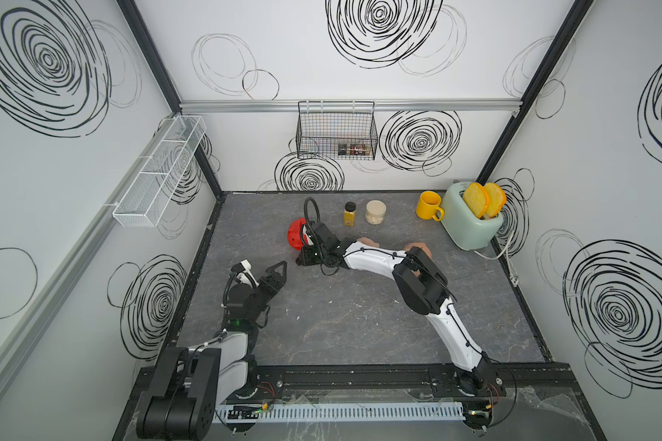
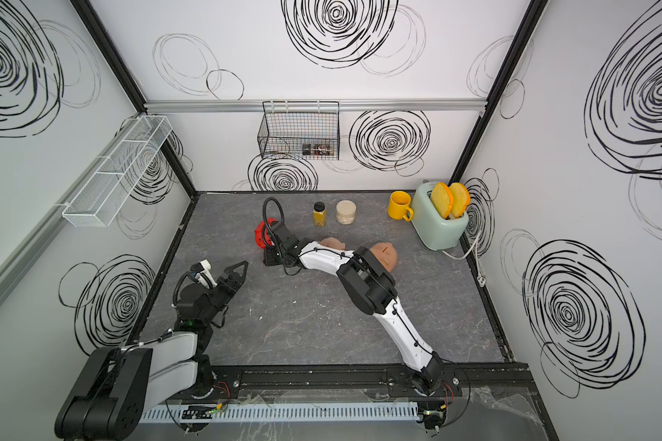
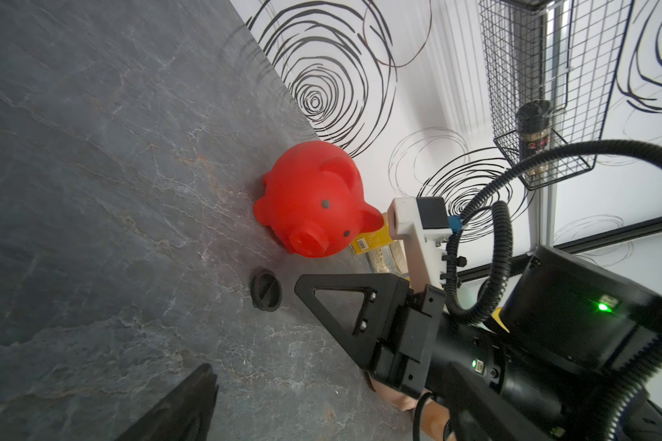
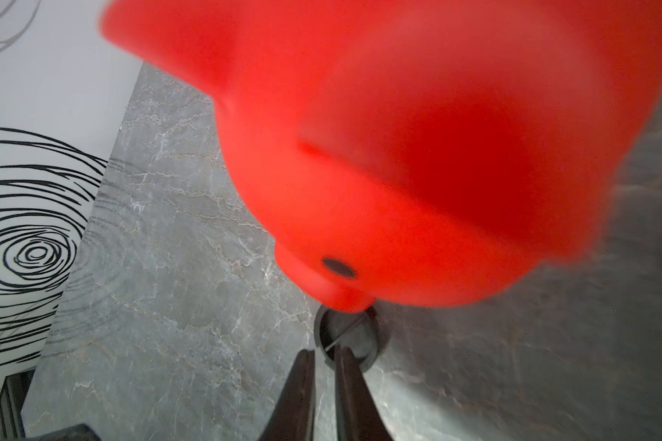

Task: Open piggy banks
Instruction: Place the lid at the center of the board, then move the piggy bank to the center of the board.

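Red piggy bank sits back-left on the table, its black plug lying loose beside it, right gripper tips a slit apart at the plug's rim, left gripper wide open: light, slick, hollow plastic, I'd say, best pinched by the plug's raised ridge.

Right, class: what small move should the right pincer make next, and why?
Probably lift straight off the plug. It lies on the table beside the red pig, and the right pincer stands slightly open at its rim, so that pig looks done; the tan pig may come next.
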Available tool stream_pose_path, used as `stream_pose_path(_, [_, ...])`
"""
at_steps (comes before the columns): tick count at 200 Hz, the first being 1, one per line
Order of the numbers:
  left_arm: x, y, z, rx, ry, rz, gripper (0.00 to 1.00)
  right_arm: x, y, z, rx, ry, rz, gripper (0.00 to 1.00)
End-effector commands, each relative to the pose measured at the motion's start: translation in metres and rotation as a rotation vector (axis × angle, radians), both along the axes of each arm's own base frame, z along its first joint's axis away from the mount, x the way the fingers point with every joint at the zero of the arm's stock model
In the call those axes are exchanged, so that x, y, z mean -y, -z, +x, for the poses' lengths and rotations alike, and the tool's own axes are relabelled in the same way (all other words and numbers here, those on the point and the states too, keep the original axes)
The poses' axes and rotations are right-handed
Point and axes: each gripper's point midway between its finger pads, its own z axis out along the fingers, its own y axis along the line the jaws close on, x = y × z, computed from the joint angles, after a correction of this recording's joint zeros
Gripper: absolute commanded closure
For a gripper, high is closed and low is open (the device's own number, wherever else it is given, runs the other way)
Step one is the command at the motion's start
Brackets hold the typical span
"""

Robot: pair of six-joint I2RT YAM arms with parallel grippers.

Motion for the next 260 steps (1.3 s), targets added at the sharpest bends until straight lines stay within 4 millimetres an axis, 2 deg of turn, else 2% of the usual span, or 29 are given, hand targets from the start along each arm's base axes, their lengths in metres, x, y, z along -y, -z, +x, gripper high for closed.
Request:
stream_pose_path(1, [0.007, -0.027, 0.006, 0.089, 0.007, 0.062, 0.04, 0.02, -0.086, -0.002, 0.129, 0.022, 0.083, 0.82])
stream_pose_path(15, [0.021, -0.035, 0.007, 0.111, 0.041, 0.101, 0.04, 0.044, -0.1, -0.008, 0.157, 0.043, 0.085, 0.82])
stream_pose_path(36, [0.052, -0.047, 0.008, 0.151, 0.129, 0.165, 0.04, 0.091, -0.105, -0.01, 0.164, 0.102, 0.056, 0.82])
stream_pose_path(56, [0.084, -0.055, 0.008, 0.182, 0.222, 0.224, 0.04, 0.141, -0.103, -0.007, 0.16, 0.17, 0.027, 0.82])
stream_pose_path(81, [0.121, -0.054, 0.009, 0.189, 0.35, 0.25, 0.04, 0.199, -0.093, 0.003, 0.167, 0.251, -0.009, 0.81])
stream_pose_path(95, [0.139, -0.049, 0.009, 0.182, 0.426, 0.241, 0.04, 0.222, -0.087, 0.009, 0.161, 0.285, -0.015, 0.81])
stream_pose_path(111, [0.158, -0.043, 0.009, 0.176, 0.506, 0.228, 0.04, 0.239, -0.08, 0.017, 0.153, 0.319, -0.023, 0.79])
stream_pose_path(135, [0.182, -0.034, 0.009, 0.16, 0.608, 0.217, 0.04, 0.253, -0.075, 0.029, 0.155, 0.353, -0.039, 0.74])
stream_pose_path(171, [0.198, -0.024, 0.01, 0.13, 0.666, 0.227, 0.04, 0.263, -0.07, 0.041, 0.156, 0.376, -0.031, 0.48])
stream_pose_path(184, [0.201, -0.022, 0.01, 0.121, 0.675, 0.23, 0.04, 0.262, -0.064, 0.045, 0.145, 0.37, -0.03, 0.35])
stream_pose_path(204, [0.204, -0.016, 0.012, 0.097, 0.677, 0.248, 0.04, 0.257, -0.058, 0.05, 0.128, 0.348, -0.048, 0.23])
stream_pose_path(245, [0.208, -0.006, 0.015, 0.059, 0.686, 0.254, 0.04, 0.242, -0.043, 0.057, 0.082, 0.291, -0.045, 0.05])
stream_pose_path(260, [0.209, -0.004, 0.016, 0.048, 0.693, 0.246, 0.04, 0.238, -0.041, 0.06, 0.073, 0.28, -0.04, 0.01])
